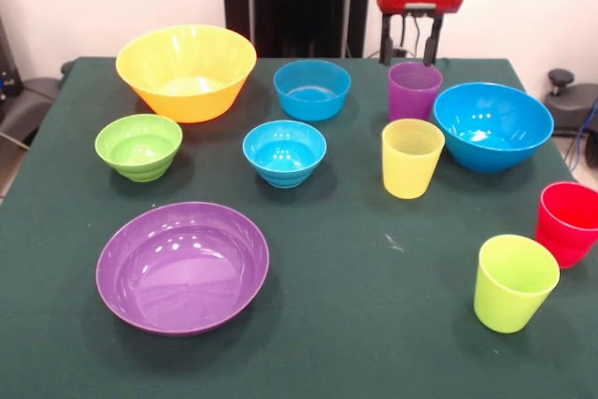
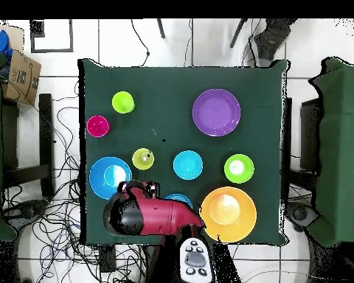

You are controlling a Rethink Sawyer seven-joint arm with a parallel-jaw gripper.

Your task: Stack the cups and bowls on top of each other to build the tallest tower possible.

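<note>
Pincer [image 1: 409, 51] hangs spread above the translucent purple plastic cup [image 1: 414, 91] at the table's [image 1: 374, 324] far side. Cup likely light, rigid, slick (thin wall); rim grip probably suits.

Front view: red cup [image 1: 571, 221] cut off by the right edge. End effector [image 1: 409, 47] fingers hang above the purple cup [image 1: 414, 90] rim, tips visible. Overhead: arm [image 2: 154, 215] covers the purple cup entirely and most of one small blue bowl [image 2: 179, 199]; also overlaps the large blue bowl [image 2: 106, 177] near edge. End effector partly hidden there.
</note>
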